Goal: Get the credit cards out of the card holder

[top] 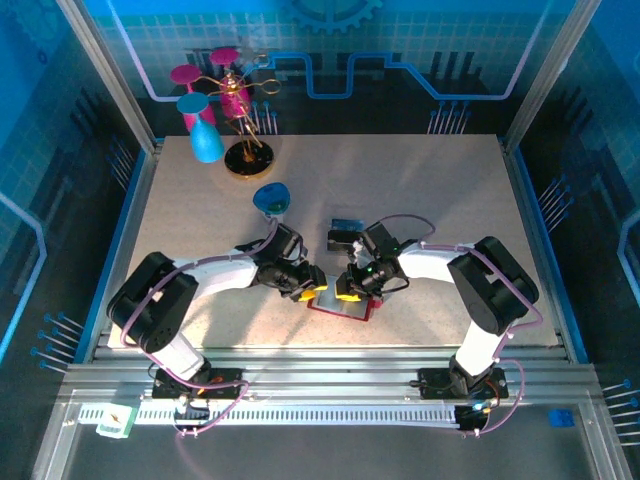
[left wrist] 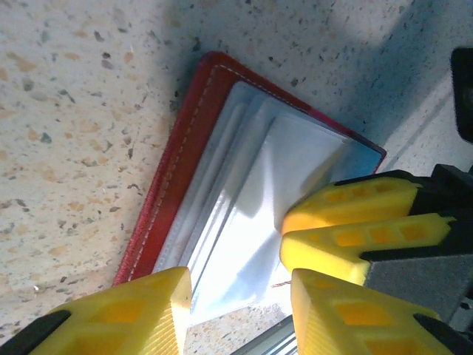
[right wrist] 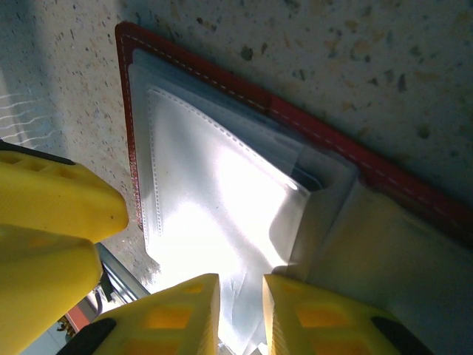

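Red card holder (left wrist: 186,140) open; left jaws spread; right jaws narrowed, pinch on pocket (right wrist: 222,192) unclear.

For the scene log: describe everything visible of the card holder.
The card holder lies open on the speckled table, near its front edge. Red leather-like cover with pale stitching; glossy grey-blue pockets inside. The left end effector and right end effector straddle its pocket edges; firm grip unclear.
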Motion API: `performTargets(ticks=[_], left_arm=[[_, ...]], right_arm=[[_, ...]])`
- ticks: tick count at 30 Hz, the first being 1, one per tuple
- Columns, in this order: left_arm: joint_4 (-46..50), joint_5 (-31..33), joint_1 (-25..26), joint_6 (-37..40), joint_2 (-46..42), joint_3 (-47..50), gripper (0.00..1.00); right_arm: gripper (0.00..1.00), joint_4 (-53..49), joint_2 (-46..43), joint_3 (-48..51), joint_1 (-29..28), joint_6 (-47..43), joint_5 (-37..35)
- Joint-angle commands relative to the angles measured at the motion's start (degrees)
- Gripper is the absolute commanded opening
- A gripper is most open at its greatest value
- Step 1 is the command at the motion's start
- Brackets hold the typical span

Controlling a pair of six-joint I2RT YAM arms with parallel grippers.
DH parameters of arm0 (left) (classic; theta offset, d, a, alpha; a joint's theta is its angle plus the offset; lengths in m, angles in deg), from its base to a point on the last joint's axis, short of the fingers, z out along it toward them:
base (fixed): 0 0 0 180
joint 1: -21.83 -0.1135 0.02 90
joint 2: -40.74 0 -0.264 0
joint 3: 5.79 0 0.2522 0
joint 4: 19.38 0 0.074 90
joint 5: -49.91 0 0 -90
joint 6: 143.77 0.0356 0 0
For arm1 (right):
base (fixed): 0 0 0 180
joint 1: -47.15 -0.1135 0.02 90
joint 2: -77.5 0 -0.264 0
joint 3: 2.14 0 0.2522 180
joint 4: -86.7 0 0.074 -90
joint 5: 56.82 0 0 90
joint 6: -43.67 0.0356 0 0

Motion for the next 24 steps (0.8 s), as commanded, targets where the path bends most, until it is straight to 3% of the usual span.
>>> performTargets(ticks=[1, 24], left_arm=[[0.8, -1.8, 0.6, -0.1, -0.6, -1.8, 0.41], [2.0, -3.6, 1.9, 1.2, 4.8, -2.2, 0.41]], right_arm=[[0.22, 0.1, 0.4, 1.1, 0.2, 0.0, 0.2], [0.22, 0.6, -0.1, 1.9, 1.1, -0.4, 0.7]])
